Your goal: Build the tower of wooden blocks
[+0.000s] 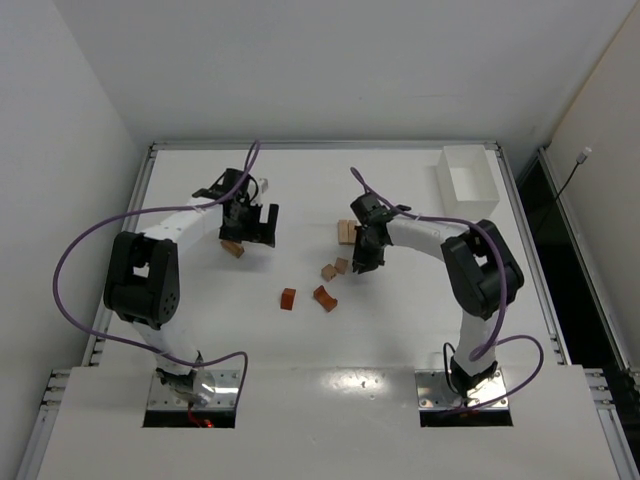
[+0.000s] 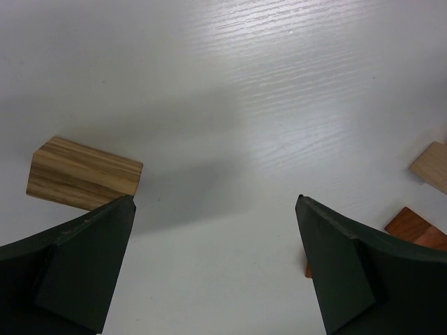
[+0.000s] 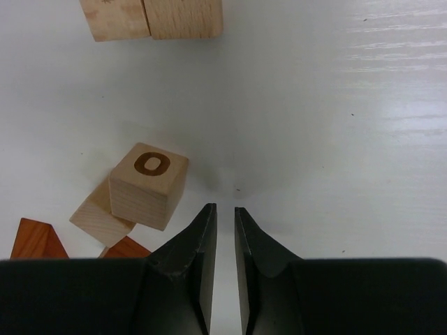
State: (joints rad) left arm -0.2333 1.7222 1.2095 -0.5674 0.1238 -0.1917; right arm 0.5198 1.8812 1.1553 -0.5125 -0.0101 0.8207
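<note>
White tray [image 1: 470, 180] at far right of white table [image 1: 400, 330].
</note>
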